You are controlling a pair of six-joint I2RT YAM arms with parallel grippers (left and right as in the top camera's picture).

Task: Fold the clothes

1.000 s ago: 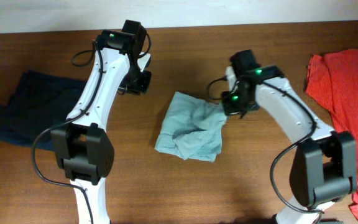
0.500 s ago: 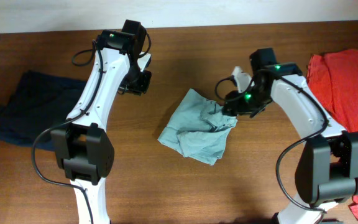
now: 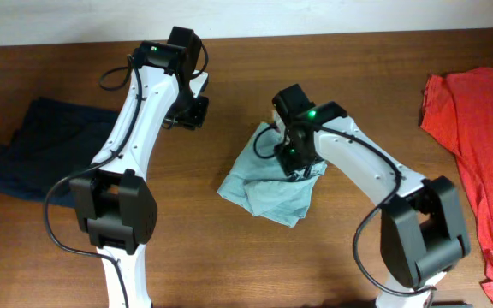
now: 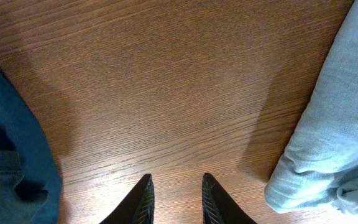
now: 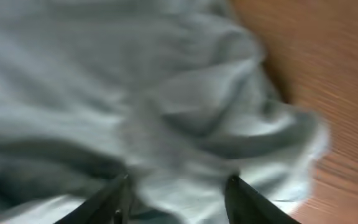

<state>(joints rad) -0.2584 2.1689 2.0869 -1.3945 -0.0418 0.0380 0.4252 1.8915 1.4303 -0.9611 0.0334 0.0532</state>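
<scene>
The pale grey-blue T-shirt (image 3: 262,193) lies crumpled on the wooden table near the middle. My right gripper (image 3: 295,159) hangs over its upper right part. In the blurred right wrist view, the right gripper (image 5: 179,180) is open, its fingers spread above the rumpled T-shirt (image 5: 135,93). My left gripper (image 3: 192,113) is up and left of the shirt, over bare wood. In the left wrist view, the left gripper (image 4: 176,177) is open a little with nothing in it, between the dark navy garment (image 4: 8,162) and the T-shirt (image 4: 331,118).
The navy garment (image 3: 45,145) lies at the table's left side. An orange-red shirt (image 3: 478,120) is spread along the right edge. Bare wood (image 3: 229,265) shows in front of the T-shirt, and the table's back edge meets a white wall.
My right gripper opened and let go of the T-shirt's right edge after tugging it slightly right, then swung left over the shirt. The left arm stayed in place, its jaws parting slightly.
</scene>
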